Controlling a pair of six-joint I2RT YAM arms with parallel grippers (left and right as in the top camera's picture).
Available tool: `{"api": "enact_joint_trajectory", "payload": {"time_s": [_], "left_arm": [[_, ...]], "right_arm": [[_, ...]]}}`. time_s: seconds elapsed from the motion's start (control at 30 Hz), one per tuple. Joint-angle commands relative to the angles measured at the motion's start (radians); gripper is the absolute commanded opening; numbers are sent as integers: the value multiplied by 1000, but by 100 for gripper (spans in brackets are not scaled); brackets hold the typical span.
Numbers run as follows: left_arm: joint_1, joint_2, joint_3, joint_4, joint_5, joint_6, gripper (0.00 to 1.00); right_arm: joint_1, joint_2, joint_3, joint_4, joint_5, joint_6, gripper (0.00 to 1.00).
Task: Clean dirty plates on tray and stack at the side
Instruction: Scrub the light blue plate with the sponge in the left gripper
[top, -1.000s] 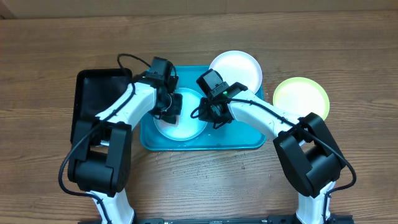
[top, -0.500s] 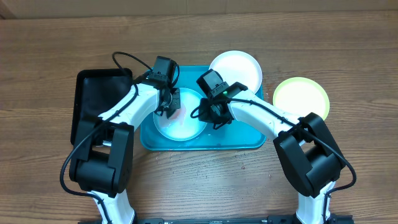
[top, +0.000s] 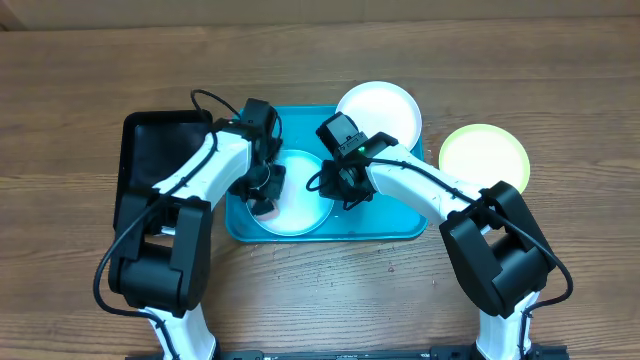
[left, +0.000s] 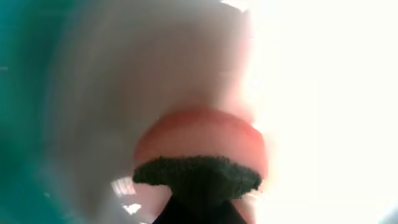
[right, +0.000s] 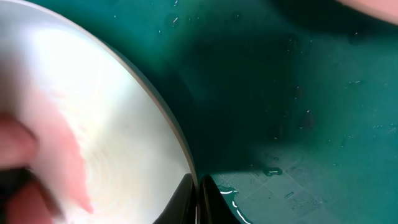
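The pale blue-mint plate (top: 303, 208) lies flat in the left half of the teal tray (top: 390, 226), and you have both grippers on it. Your right gripper (right: 198, 196) sits at the plate's right edge, jaws drawn close with the rim pinched between them, fingertips down near the wet tray floor. Your left gripper (top: 262, 190) is over the plate's left part, jaws closed on a sponge (left: 199, 140) whose dark green pad faces the wrist camera and whose pink body presses against the plate; that view is blurred, so the fingers themselves are hard to make out. Your left arm comes up from the near left and bends right past the corner of the black tray (top: 150, 150); your right arm reaches from the near right, up and leftward across the teal tray, wrist turned down. The white plate (top: 385, 110) overlaps the tray's far right corner; the yellow-green plate (top: 485, 156) lies on the table (top: 560, 60) just right of the tray.
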Motion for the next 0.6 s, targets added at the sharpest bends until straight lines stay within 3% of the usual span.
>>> {"api": "enact_joint_trajectory", "payload": {"time_s": [0.0, 0.17, 0.3, 0.4, 0.47, 0.57], "left_arm": [[-12, 15, -19, 14, 395, 246, 4], [-12, 15, -19, 154, 325, 143, 4], [-12, 15, -19, 262, 24, -60, 4], [-12, 15, -19, 267, -318, -238, 4], [-12, 15, -19, 233, -413, -283, 4], [-12, 16, -19, 168, -418, -294, 4]], "right_arm": [[-6, 8, 10, -5, 6, 7, 4], [-6, 8, 10, -10, -1, 7, 4], [-6, 8, 10, -12, -1, 7, 4], [-6, 8, 10, -12, -1, 7, 4], [-6, 8, 10, -12, -1, 7, 4], [-6, 8, 10, -11, -1, 7, 4]]}}
